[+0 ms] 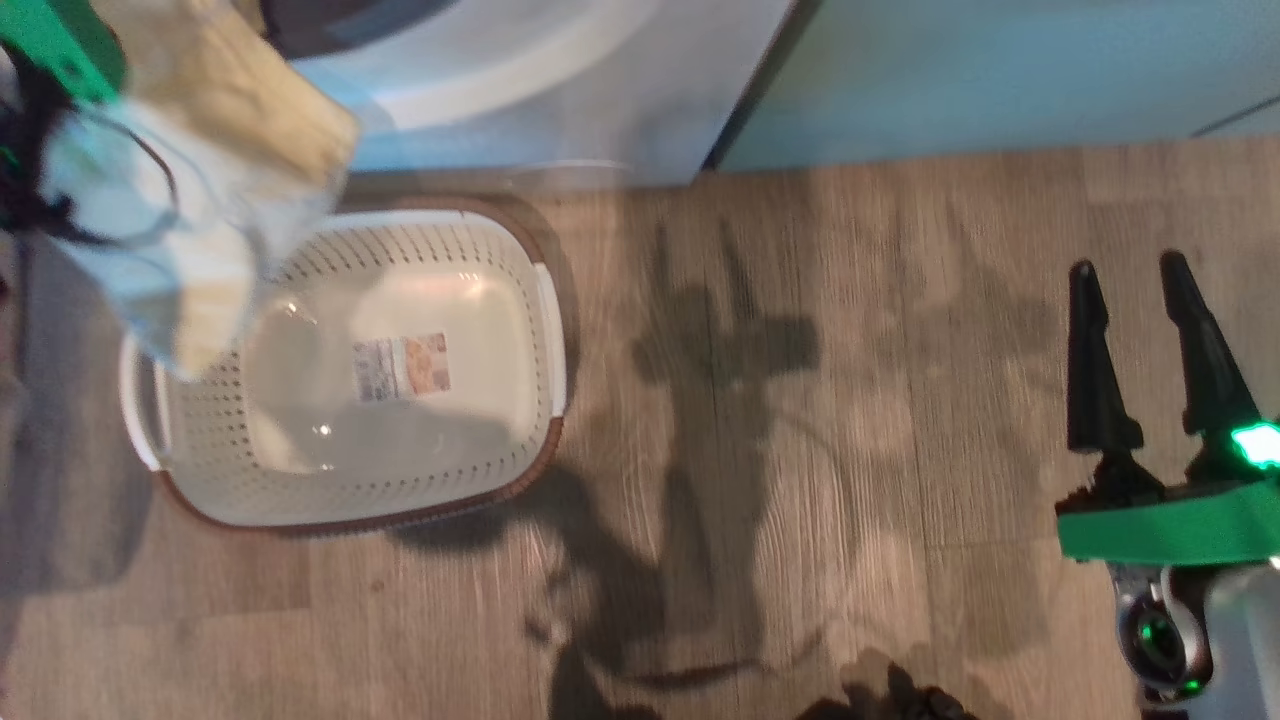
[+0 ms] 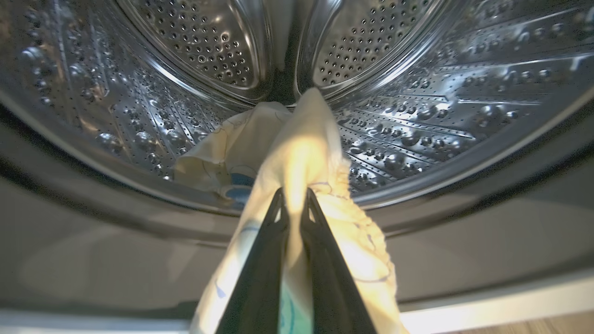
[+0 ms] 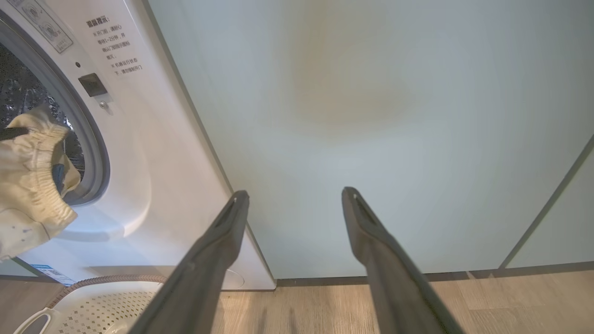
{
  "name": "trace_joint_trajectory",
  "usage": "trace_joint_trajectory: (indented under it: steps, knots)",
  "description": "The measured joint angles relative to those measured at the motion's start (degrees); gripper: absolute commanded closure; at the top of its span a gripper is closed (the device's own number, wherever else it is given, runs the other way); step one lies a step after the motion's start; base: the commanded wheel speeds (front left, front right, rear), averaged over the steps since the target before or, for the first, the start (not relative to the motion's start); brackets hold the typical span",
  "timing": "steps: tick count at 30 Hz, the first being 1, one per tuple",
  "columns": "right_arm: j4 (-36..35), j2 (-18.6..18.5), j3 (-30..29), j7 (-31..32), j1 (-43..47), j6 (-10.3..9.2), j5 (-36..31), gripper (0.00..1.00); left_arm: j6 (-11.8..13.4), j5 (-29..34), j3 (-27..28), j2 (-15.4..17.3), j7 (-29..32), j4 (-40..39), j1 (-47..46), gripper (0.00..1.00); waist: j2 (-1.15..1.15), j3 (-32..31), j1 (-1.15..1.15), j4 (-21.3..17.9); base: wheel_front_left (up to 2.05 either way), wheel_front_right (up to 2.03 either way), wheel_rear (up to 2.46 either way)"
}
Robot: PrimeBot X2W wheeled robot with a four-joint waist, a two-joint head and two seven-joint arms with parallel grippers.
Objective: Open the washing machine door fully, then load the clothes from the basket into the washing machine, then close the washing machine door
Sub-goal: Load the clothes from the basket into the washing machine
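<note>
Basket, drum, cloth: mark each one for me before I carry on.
Basket (image 1: 515, 320): head view, perforated right wall.
Drum (image 2: 417, 139): left wrist view, dimpled steel side wall.
Cloth (image 2: 301, 153): left wrist view, bright yellow fold at the drum mouth.

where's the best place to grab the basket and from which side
Probably the white handle on the right side of the basket, coming from above-right: it stands out from the wall, lies nearest the open right end effector, and the cloth hangs over the left side.
</note>
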Motion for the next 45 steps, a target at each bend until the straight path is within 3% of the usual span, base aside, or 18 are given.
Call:
trace_joint_trajectory:
  steps: [8, 14, 19, 27, 35, 45]
  knots:
    - [-0.2, 0.0, 2.1, 0.0, -2.6, 0.0, 1.3, 0.0, -0.7, -0.7, -1.5, 4.9, 9.3, 4.1, -11.5, 1.0, 0.0, 5.6, 0.0, -2.9, 0.0, 0.0, 0.0]
    - [-0.2, 0.0, 3.4, 0.0, -2.8, 0.0, 2.8, 0.0, 0.5, 2.2, -2.9, 7.6, 9.9, 6.1, -19.1, 1.0, 0.0, 8.1, -0.01, -5.5, 0.0, 0.0, 0.0]
    - [-0.4, 0.0, 4.5, 0.0, -3.9, 0.0, 3.5, 0.0, 1.6, 4.5, -3.7, 8.2, 7.0, 7.4, -23.1, 1.0, 0.0, 9.3, -0.01, -7.2, 0.0, 0.0, 0.0]
    - [-0.5, 0.1, 5.9, 0.0, -4.7, 0.0, 5.4, 0.0, 4.2, 12.5, -6.4, 11.8, -5.0, 6.7, -32.1, 1.0, 0.0, 11.8, -0.01, -10.5, 0.0, 0.0, 0.0]
    - [-0.5, 0.1, 6.6, 0.0, -4.8, 0.0, 6.6, 0.0, 4.2, 17.7, -10.1, 12.8, -17.3, 6.8, -37.5, 1.0, 0.0, 14.3, -0.01, -11.6, 0.0, 0.0, 0.0]
    - [-0.8, 0.1, 6.8, 0.0, -7.1, 0.0, 7.2, 0.0, 1.3, 13.4, -10.5, 11.7, -9.1, 16.6, -37.6, 1.0, 0.0, 15.6, -0.02, -10.6, 0.0, 0.0, 0.0]
